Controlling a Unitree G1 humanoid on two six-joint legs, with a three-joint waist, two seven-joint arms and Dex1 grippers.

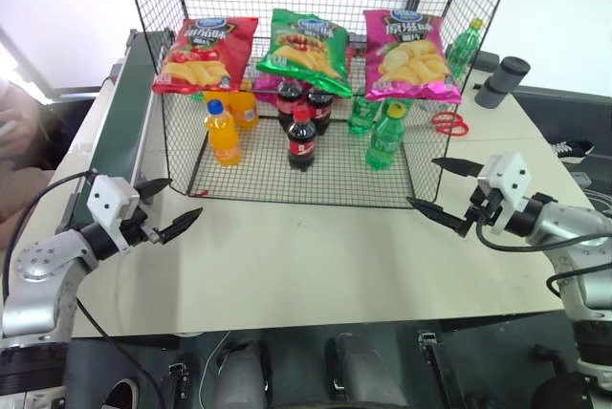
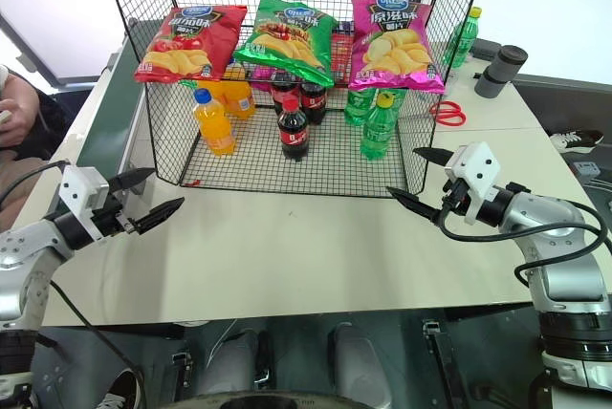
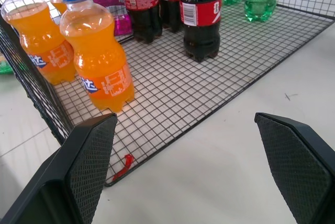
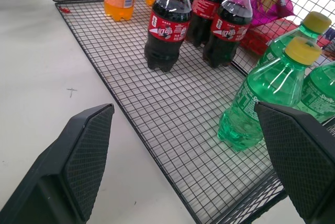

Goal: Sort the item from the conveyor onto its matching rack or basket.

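The green crisps bag lies on the sloped shelf of the black wire rack, between a red bag and a pink bag. The dark green conveyor runs along the table's left side. My left gripper hovers open over the table's front left, close to the conveyor, with nothing between its fingers. Over the front right, my right gripper is open too and holds nothing. Both point inward at the rack's lower pen.
Under the shelf, a low mesh pen holds orange bottles, cola bottles and green bottles. Red scissors, a grey cylinder and one more green bottle sit at the back right. A person is at the far left.
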